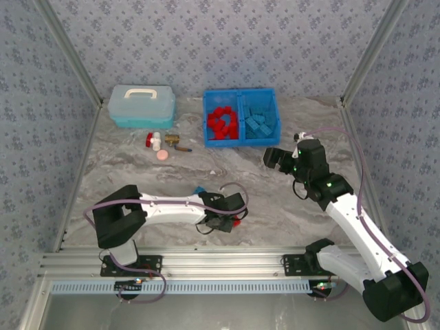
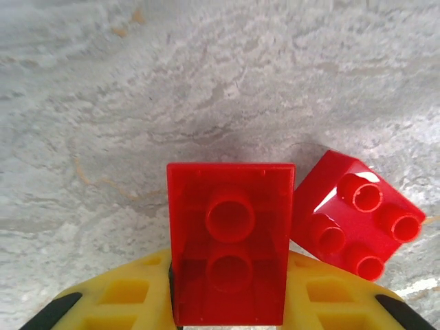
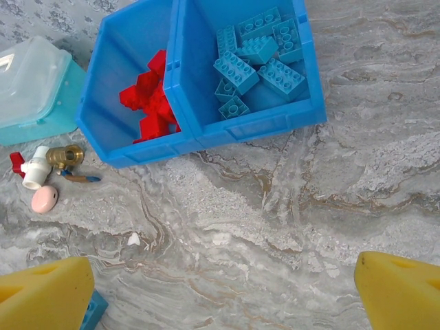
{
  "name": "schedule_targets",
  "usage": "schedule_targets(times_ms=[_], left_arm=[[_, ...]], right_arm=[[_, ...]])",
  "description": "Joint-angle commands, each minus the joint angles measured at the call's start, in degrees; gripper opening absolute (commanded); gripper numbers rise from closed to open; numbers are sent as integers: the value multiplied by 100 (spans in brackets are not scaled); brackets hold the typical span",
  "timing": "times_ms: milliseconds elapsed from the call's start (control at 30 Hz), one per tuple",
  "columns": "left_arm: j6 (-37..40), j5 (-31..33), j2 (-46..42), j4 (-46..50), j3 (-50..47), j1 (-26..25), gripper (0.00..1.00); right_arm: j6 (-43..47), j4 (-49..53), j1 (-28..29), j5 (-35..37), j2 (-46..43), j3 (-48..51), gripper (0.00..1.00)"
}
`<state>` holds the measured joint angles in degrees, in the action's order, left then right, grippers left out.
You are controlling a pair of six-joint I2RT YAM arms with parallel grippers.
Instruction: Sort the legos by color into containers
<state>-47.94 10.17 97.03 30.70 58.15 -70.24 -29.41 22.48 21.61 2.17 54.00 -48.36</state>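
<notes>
Bright, even, diffuse light falls from above, leaving only soft, faint shadows on the marbled desk (image 1: pixel 206 182), a dim patch behind the nearer red brick (image 2: pixel 230 240) and small white glints on the tilted red brick (image 2: pixel 354 213), with focus fairly sharp throughout.

Grey marbled table (image 1: pixel 206 185). Far side: pale-blue lidded case (image 1: pixel 141 104); blue 2-compartment bin (image 1: pixel 227 143) to its right. Before the case: red-and-white valve (image 1: pixel 152 140), brass fitting (image 1: pixel 172 139), pink disc (image 1: pixel 162 155). Nearer: 1 blue brick (image 1: pixel 199 190), 1 loose red brick (image 2: pixel 354 216).

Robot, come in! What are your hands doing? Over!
Left gripper shut on a red brick. Right gripper open, empty, near the bin. Second red brick beside the held one; blue brick loose on table.
</notes>
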Motion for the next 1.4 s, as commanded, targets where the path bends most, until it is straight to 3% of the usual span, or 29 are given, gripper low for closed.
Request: schedule_targets(times_ms=[0, 233, 400, 500, 867, 1000, 1133, 1367], left_arm=[[290, 512, -580, 281, 370, 92, 28], [1680, 1101, -701, -112, 1206, 1370, 29], [2296, 808, 295, -664, 2431, 2594, 29], [2546, 684, 1053, -710, 3413, 2961, 29], [2808, 263, 4247, 911, 8147, 3682, 31], [2948, 137, 5196, 1392, 9784, 3734, 40], [2933, 116, 5184, 1282, 9865, 3747, 49], [2729, -83, 4241, 1489, 9337, 3698, 48]], right_arm=[[-84, 153, -32, 60, -137, -14, 100], [-150, 126, -27, 38, -226, -11, 100], [-223, 220, -20, 10, -350, -42, 100], [-190, 367, -25, 101, -492, -51, 100], [-271, 574, -31, 108, -773, 17, 100], [-267, 634, -29, 106, -785, -49, 100], [-245, 727, -33, 135, -812, -114, 100], [-319, 656, -18, 81, -825, -73, 100]])
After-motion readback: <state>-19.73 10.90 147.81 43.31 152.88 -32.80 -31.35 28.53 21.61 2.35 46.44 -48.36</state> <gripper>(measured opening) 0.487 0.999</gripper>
